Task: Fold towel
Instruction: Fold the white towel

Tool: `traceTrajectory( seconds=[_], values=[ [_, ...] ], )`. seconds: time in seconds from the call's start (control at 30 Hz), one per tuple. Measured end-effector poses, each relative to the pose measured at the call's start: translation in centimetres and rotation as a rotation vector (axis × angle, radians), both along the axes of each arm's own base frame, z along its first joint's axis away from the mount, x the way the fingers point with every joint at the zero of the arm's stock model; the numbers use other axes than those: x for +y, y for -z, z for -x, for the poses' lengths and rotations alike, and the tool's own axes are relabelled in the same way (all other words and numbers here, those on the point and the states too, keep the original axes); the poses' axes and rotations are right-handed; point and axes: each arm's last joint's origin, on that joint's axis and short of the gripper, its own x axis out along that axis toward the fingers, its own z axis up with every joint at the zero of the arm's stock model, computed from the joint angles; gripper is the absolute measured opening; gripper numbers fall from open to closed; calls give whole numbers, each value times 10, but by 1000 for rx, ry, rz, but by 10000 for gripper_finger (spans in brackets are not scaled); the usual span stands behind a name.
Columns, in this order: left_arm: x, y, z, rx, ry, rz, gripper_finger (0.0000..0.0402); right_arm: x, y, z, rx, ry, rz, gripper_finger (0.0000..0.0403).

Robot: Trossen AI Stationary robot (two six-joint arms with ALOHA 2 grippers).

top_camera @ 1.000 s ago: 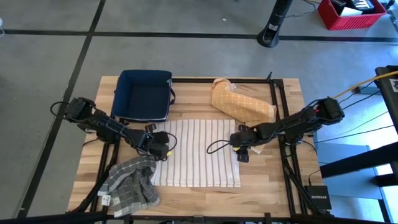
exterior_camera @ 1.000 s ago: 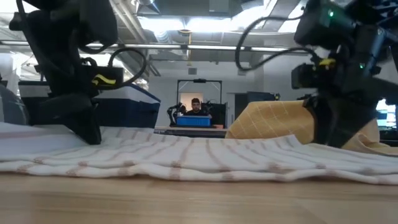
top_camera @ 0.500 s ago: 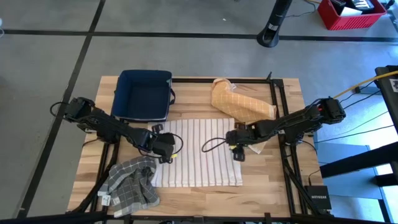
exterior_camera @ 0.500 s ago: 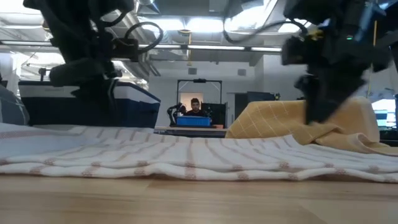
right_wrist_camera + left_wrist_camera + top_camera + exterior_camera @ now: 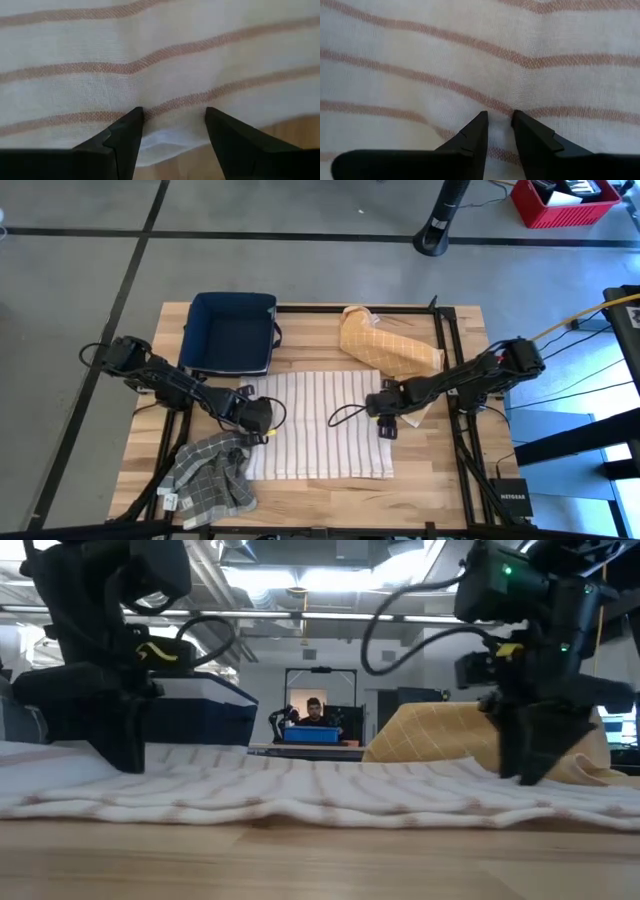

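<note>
A white towel with thin brown stripes (image 5: 320, 425) lies spread flat on the wooden table. My left gripper (image 5: 260, 423) points down at the towel's left edge. Its fingers stand a narrow gap apart, and cloth shows between them in the left wrist view (image 5: 498, 116). My right gripper (image 5: 385, 424) points down at the towel's right edge, part open. Its fingers straddle the hem (image 5: 165, 142) in the right wrist view. My left gripper sets its fingertips (image 5: 481, 120) on the towel's top face near the left edge, from above. A wrinkle (image 5: 522, 62) runs away from the gap; I cannot tell whether cloth is pinched. My right gripper rests its spread fingertips (image 5: 136, 116) on the towel beside its right hem, from above, the cloth flat on the table.
A dark blue bin (image 5: 235, 332) stands at the back left and a yellow checked cloth (image 5: 388, 348) lies at the back right. A grey checked cloth (image 5: 212, 470) is bunched at the front left, touching the towel's corner. A person (image 5: 315, 710) sits far behind the table.
Both grippers rose a little off the towel and drifted toward its middle. They then came back down at its left and right edges. The towel has stayed flat on the table, with a small ripple now along its near edge.
</note>
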Motion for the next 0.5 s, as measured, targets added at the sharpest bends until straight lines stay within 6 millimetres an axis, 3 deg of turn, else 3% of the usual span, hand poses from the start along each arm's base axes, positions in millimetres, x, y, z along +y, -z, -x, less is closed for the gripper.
traceTrajectory(
  seconds=[0.23, 0.4, 0.5],
  values=[
    [1, -21, -22, -70, 51, 34, 99, 0, -5, 4, 1, 36, -43, 220],
    [4, -48, -36, -103, 105, 18, 159, 0, -5, 3, -14, 53, -32, 220],
    [3, -77, -41, -102, 114, 116, 199, 0, -5, 3, -24, 74, -29, 220]
  ],
)
